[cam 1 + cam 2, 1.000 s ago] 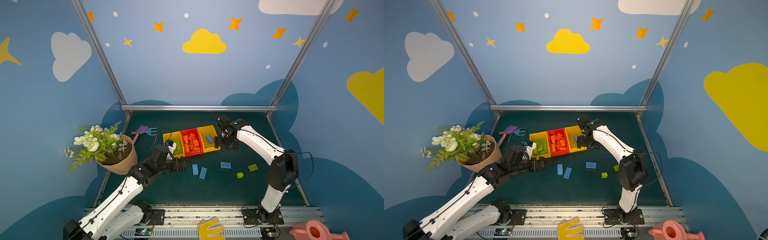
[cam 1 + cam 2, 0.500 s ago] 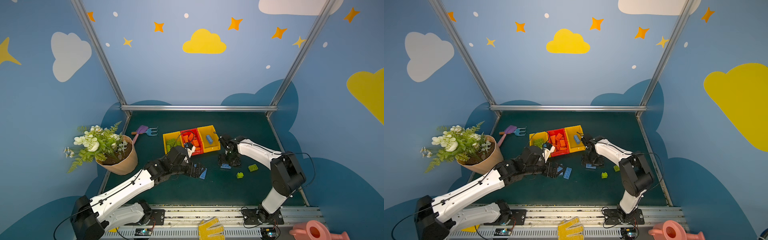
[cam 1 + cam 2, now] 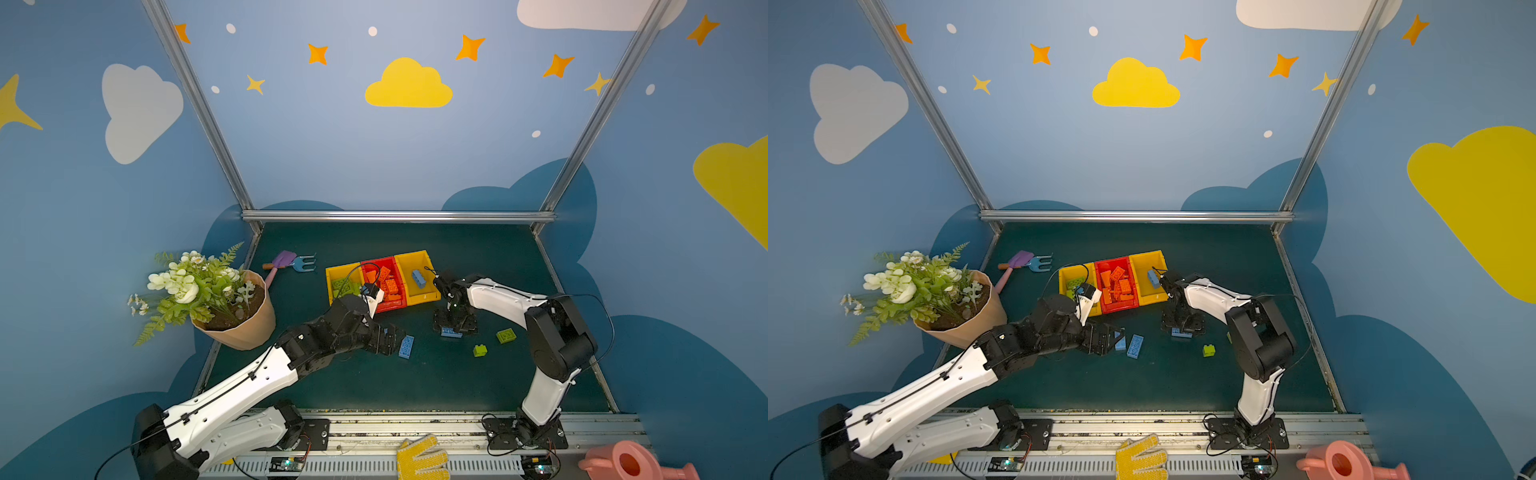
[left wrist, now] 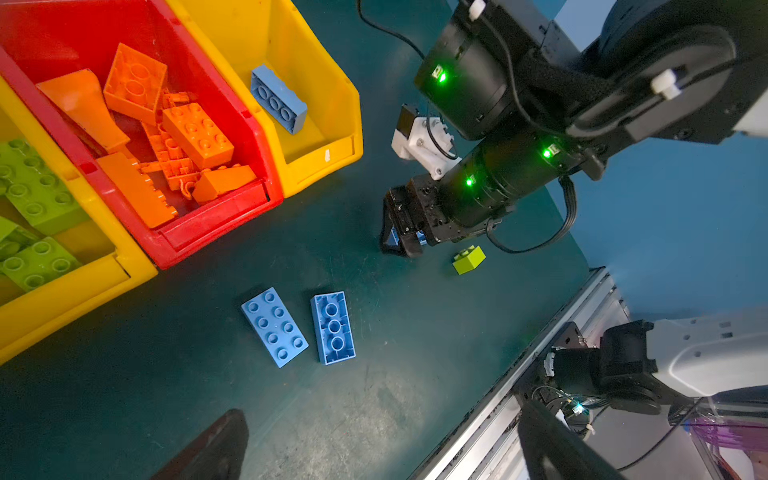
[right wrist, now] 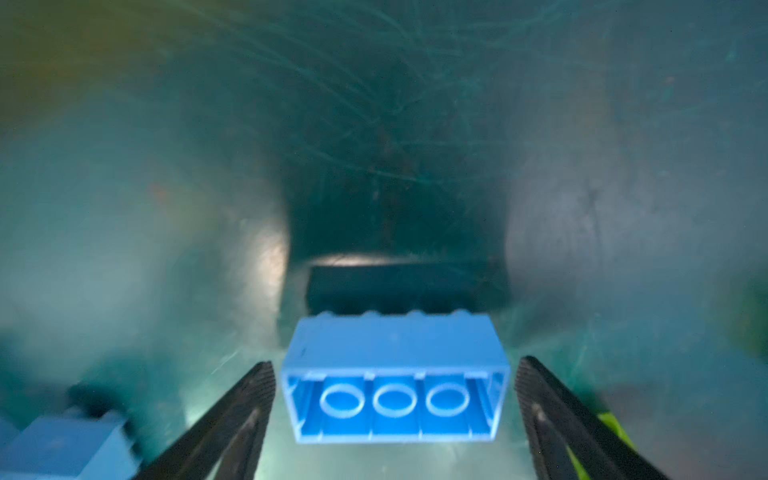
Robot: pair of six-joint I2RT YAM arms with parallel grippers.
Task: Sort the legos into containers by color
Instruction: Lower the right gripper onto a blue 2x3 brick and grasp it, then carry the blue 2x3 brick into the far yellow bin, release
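Dark green bench (image 3: 374,382) bears a light blue studded plastic brick (image 5: 395,353) between the right gripper's (image 5: 395,362) spread jaws. Left gripper's (image 3: 392,340) jaws gape wide.

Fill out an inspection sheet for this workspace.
Surface: dark green mat, scuffed; no spills seen.
Job's things: left yellow bin holds green bricks; red bin holds orange bricks; right yellow bin holds one blue brick. Loose on the mat: blue pair, third blue brick, two loose green bricks.
Clutter: flower pot, toy shovel and rake at the left; glove and watering can at the front.
Grippers: left gripper open, by the blue pair; right gripper open, straddling the third blue brick, not touching.
Cables: black cable arcs over the left yellow bin.
Surroundings: blue walls with clouds and stars; metal frame.
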